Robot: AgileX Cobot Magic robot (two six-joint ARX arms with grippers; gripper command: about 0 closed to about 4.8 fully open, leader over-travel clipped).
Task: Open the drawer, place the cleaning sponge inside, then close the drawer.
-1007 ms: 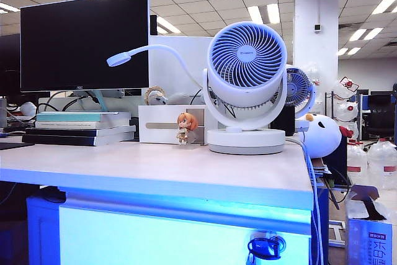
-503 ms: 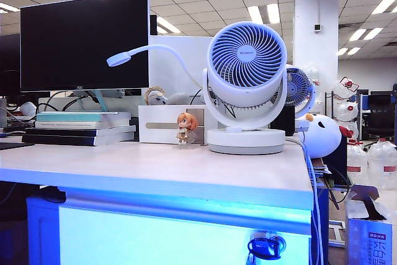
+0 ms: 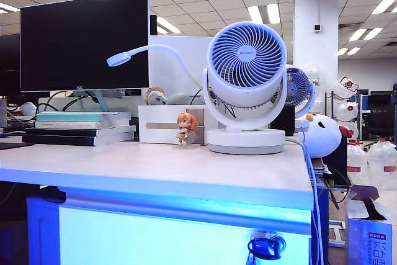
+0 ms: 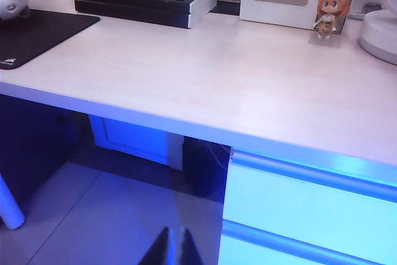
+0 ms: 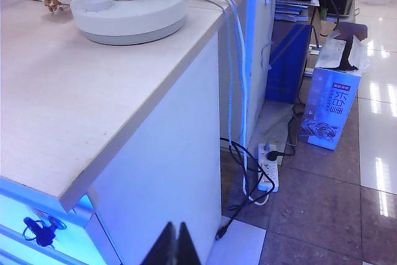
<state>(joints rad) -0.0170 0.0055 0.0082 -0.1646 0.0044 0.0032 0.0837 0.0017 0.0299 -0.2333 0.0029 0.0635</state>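
Nearest in the left wrist view, the left claw [image 4: 173, 247] hangs low before the table, its dark fingers pressed together, clenched on nothing, above the grey floor. The right claw [image 5: 173, 243] shows the same way in the right wrist view: tips together, clenched and empty, beside the table's right end panel, over the floor where a power strip [image 5: 268, 167] lies.

Just past them the drawer [image 3: 180, 237] sits closed under the table [image 3: 155, 169] top, its white front glowing blue-white beneath a long silvery rail; a small key bunch [image 3: 265, 247] hangs at its right end.

On the table top, a small figurine [image 3: 184, 128] stands before a white box with a slot [image 3: 162, 125], beside a big white fan [image 3: 247, 88]. Stacked books [image 3: 80, 127] lie to the left under a dark monitor [image 3: 85, 40].

The cleaning sponge appears in no view
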